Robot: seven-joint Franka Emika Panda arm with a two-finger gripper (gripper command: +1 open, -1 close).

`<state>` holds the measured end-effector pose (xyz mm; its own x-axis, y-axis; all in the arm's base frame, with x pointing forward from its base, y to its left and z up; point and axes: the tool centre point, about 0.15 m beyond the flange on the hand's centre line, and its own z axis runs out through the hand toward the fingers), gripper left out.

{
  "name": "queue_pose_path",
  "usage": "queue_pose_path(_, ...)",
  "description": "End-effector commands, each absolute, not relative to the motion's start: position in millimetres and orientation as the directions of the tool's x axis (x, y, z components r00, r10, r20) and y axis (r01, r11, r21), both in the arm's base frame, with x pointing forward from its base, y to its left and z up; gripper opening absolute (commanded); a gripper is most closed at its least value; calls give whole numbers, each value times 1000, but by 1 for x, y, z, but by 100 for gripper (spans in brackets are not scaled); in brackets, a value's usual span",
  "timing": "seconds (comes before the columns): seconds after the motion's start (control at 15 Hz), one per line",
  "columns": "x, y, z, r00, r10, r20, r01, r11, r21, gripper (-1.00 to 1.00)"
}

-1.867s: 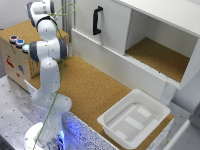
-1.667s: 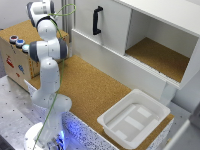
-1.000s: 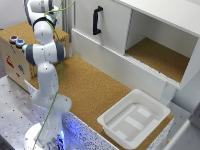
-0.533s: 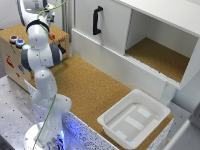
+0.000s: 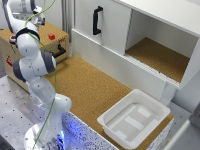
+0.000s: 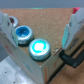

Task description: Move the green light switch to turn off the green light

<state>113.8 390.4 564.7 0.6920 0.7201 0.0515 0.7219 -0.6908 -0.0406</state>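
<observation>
Swung since the earlier frame toward the wooden box (image 5: 15,52) at the exterior view's far left, arm (image 5: 31,65) now bent over its top. Gripper (image 6: 37,30) wide open, fingers (image 6: 6,27) apart and holding nothing, poised above the box. Lit green light (image 6: 39,48) beside a blue button (image 6: 23,33) on the box top in the wrist view. Green switch not identifiable, so no telling its direction or long axis. White bin (image 5: 134,119) near right, seemingly empty; open cabinet (image 5: 160,45) far right, nothing visible inside
</observation>
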Motion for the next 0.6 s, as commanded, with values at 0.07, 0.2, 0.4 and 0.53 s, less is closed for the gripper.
queue_pose_path(0.07, 107, 402, 522, 638, 764, 97, 770, -635, -66, -100)
queue_pose_path(0.2, 118, 419, 513, 621, 778, 89, 783, -619, -55, -100)
queue_pose_path(0.4, 139, 437, 495, 639, 765, 75, 769, -637, -51, -100)
queue_pose_path(0.53, 151, 445, 485, 658, 753, 31, 753, -657, -36, -100)
